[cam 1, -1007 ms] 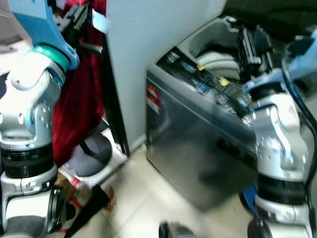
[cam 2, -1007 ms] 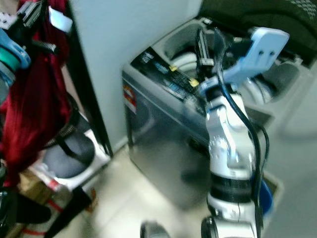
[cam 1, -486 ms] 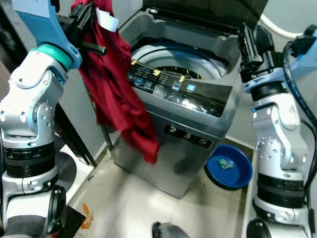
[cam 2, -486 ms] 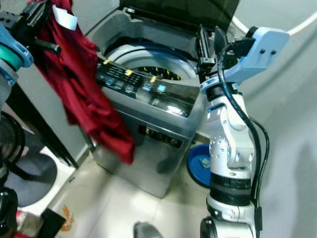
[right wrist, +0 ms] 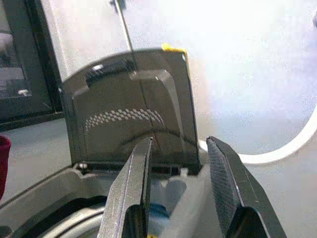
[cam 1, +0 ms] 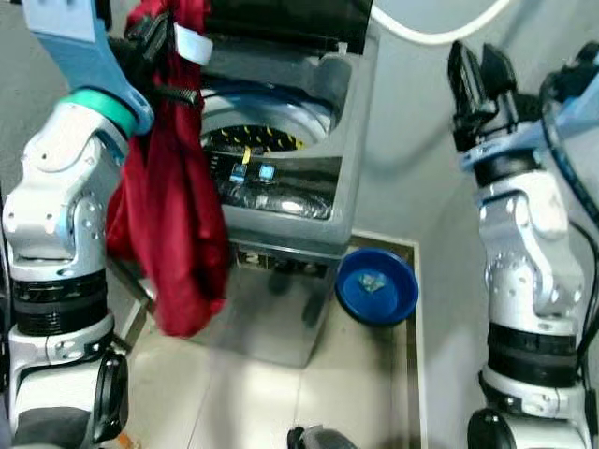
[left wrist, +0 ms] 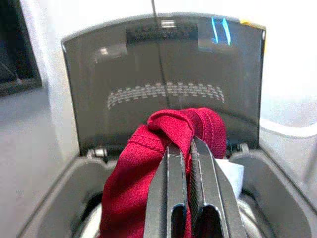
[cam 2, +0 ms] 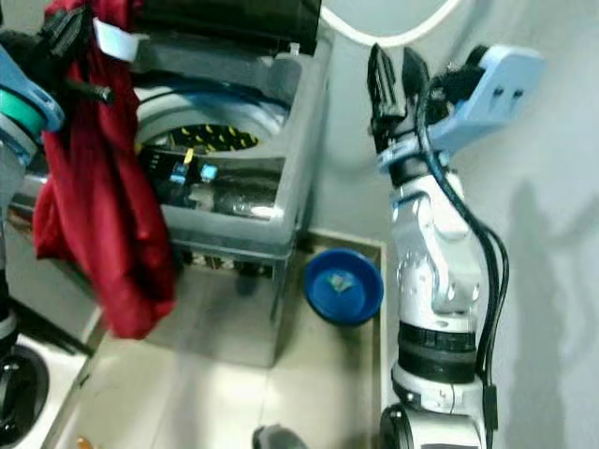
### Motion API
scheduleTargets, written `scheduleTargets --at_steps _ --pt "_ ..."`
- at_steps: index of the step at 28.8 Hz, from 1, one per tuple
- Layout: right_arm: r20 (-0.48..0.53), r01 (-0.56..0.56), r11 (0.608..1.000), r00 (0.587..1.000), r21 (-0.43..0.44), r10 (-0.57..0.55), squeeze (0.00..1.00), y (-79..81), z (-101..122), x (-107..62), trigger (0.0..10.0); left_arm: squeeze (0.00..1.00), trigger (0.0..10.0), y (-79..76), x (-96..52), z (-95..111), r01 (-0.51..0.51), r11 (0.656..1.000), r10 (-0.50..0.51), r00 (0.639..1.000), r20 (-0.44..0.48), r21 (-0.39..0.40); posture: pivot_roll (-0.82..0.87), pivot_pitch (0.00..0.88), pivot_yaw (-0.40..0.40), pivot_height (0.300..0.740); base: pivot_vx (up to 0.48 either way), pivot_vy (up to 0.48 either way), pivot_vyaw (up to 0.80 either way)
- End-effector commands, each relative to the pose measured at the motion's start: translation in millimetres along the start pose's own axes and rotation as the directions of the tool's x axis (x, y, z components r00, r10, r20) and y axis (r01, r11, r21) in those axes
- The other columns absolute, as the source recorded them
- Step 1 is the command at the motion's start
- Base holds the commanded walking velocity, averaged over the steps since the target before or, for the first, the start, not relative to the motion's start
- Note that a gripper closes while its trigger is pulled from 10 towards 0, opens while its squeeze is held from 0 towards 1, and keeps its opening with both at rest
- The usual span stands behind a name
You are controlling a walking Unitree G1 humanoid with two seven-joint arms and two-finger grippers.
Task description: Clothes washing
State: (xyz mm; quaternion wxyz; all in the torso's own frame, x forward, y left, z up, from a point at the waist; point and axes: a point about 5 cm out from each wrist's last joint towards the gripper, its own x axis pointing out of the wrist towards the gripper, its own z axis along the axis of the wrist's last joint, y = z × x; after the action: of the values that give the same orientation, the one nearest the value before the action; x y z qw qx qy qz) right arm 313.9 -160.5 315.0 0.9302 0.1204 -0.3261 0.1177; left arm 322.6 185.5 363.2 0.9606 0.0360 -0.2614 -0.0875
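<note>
A red garment (cam 1: 178,224) with a white label hangs from my left gripper (left wrist: 181,144), which is shut on its hem and held high at the upper left. The cloth dangles in front of the grey top-loading washing machine (cam 1: 281,206), left of its open drum (cam 1: 253,136). The machine's dark lid (left wrist: 163,84) stands raised behind the garment. My right gripper (right wrist: 176,148) is raised at the upper right, open and holding nothing, to the right of the machine near the wall.
A blue basin (cam 1: 376,285) sits on the tiled floor right of the machine. A white hose (cam 1: 440,23) loops on the grey wall behind. The wall stands close on the right.
The camera has swung right, so the machine now sits further left in view. The red garment still hangs from the left gripper and has swung. The right gripper stays raised and open.
</note>
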Motion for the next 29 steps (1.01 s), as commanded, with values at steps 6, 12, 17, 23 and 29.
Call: scheduleTargets --at_steps 6,12,17,23,29 --pt "-0.003 -0.018 1.000 1.000 -0.009 0.018 0.00 2.6 -0.9 -0.5 10.0 0.00 10.0 5.2 -0.8 10.9 -0.024 1.000 0.023 0.999 0.049 0.020 0.02 0.071 0.021 0.740 0.371 0.187 0.00" --pt "-0.004 -0.017 1.000 1.000 -0.011 0.017 0.00 2.4 -1.3 -0.6 10.0 0.00 10.0 5.9 -0.6 10.3 -0.028 0.999 0.027 0.998 0.048 0.023 0.02 0.071 0.021 0.740 0.330 0.000 0.00" --pt "-0.002 -0.016 1.000 1.000 -0.013 0.016 0.00 2.4 -1.1 -0.6 10.0 0.00 10.0 6.2 -0.3 10.0 -0.031 0.999 0.030 0.998 0.048 0.026 0.02 0.071 0.022 0.740 0.352 0.000 0.00" --pt "-0.001 -0.013 1.000 1.000 -0.014 0.013 0.00 2.4 -0.7 -0.8 10.0 0.00 10.0 6.2 0.3 7.5 -0.026 0.999 0.026 0.999 0.028 0.023 0.02 0.072 0.024 0.740 0.404 0.000 0.00" --pt "-0.001 -0.011 1.000 1.000 -0.015 0.011 0.00 2.2 -0.9 -0.8 10.0 0.00 10.0 -0.3 -1.4 8.5 0.024 1.000 -0.025 0.999 0.029 0.019 0.02 0.070 0.023 0.740 0.045 0.000 0.00"
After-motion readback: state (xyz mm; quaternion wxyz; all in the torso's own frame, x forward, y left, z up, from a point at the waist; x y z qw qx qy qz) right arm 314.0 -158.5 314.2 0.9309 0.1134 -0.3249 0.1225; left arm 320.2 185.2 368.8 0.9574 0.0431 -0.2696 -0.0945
